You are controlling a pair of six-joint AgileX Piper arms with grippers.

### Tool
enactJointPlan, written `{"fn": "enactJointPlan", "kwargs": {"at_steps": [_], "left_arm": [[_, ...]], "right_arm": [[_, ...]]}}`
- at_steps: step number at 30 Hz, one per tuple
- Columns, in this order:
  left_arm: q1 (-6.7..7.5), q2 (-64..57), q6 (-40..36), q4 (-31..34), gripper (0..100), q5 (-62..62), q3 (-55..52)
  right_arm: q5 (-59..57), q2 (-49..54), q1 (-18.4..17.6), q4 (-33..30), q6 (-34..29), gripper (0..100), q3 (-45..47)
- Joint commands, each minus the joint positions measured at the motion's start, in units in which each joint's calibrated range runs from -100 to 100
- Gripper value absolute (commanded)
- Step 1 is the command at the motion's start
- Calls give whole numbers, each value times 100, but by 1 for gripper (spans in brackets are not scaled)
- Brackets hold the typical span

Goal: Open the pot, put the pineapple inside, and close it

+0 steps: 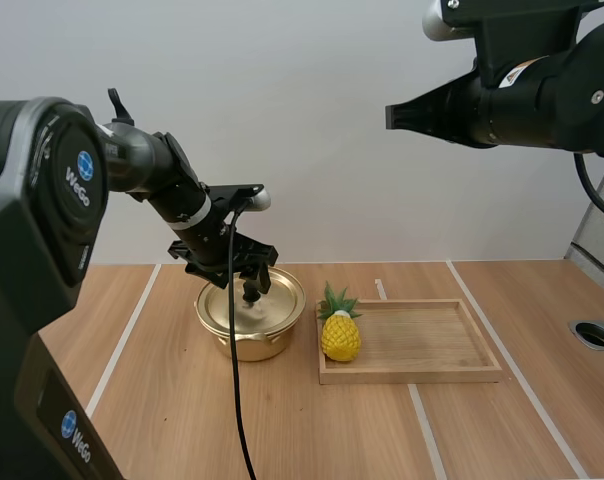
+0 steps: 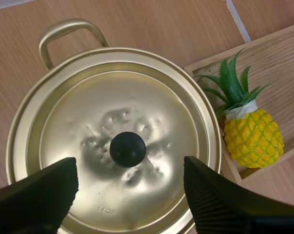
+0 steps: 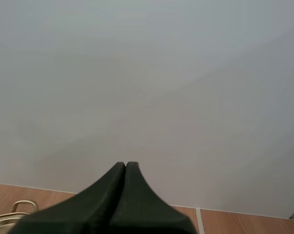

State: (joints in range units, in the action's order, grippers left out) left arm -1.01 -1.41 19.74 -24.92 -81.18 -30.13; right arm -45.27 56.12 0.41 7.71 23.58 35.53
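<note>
- Wooden table (image 1: 312, 430): pot (image 1: 247, 345) just beside tray (image 1: 422, 345).
- Lid (image 2: 137, 92) on pot; step 1 not done, pineapple and closing pending.
- Left gripper (image 2: 130, 165) spread wide, flanking knob (image 2: 127, 149) w/o contact (judged ready to clamp).
- Right gripper (image 3: 125, 169) raised high, clenched on nothing.
- Pineapple (image 1: 340, 333) upright in tray, at end nearest pot.
- Pot interior hidden; gap above knob hard to gauge.

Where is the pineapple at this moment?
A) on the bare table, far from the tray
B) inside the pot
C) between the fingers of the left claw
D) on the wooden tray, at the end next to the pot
D: the pineapple sits on the tray at the end nearest the pot, whose lid is on, and the open left claw holds nothing.
</note>
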Motion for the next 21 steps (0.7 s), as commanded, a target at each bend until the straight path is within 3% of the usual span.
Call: {"fn": "enactJointPlan", "kwargs": {"at_steps": [1,11,21], "left_arm": [[18,92,120,-183,100,196,-26],[39,225,329,-229,100,802,-26],[350,237,352,-219,100,1366,-26]], "right_arm": [[-7,45,20,12,30,0,-51],[-62,45,20,51,30,0,-51],[-234,45,20,61,30,0,-51]]}}
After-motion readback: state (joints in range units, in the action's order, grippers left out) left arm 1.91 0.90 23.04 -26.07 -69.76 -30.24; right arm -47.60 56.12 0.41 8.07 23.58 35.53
